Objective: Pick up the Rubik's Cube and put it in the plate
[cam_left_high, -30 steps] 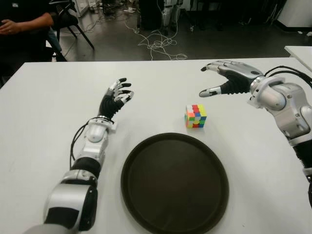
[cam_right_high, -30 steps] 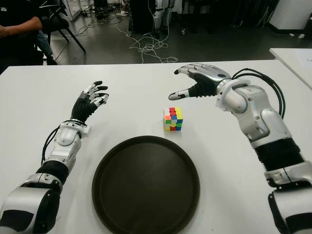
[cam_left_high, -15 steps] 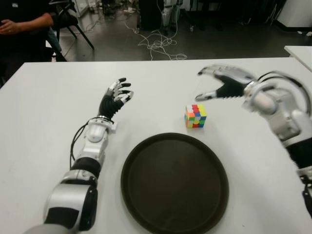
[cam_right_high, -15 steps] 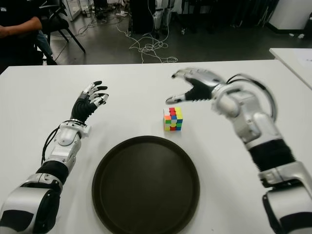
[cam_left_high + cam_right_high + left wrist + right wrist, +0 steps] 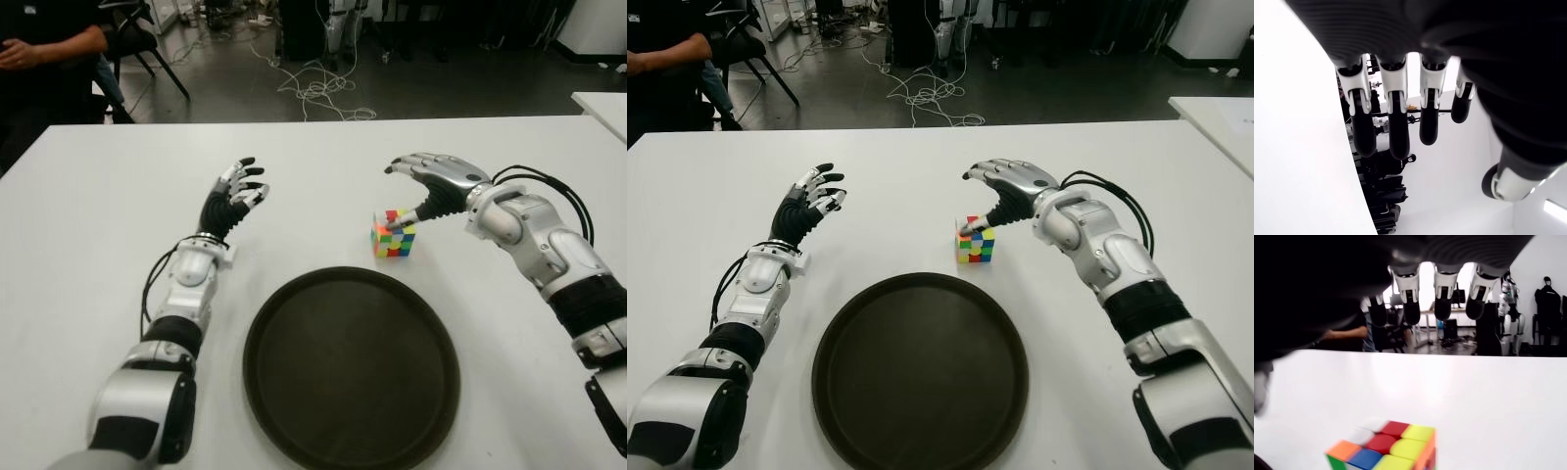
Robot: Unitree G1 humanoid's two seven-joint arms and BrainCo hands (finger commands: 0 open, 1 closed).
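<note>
The round dark plate (image 5: 351,367) lies nearest, below both hands. Just beyond its far rim, the Rubik's Cube (image 5: 393,233) sits on the white bench (image 5: 88,225). The right hand (image 5: 432,179) arches over it, fingers spread, thumb tip at its top, not yet gripping. Well to its left, the left hand (image 5: 233,198) is raised, fingers loosely spread, holding nothing.

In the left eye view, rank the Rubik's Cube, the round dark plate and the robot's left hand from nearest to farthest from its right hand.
1. Multicoloured Rubik's Cube: directly beneath the open right hand, thumb at its top.
2. Round dark plate: on the white table, nearer the robot than the cube.
3. Left hand: open, far across on the robot's left.
</note>
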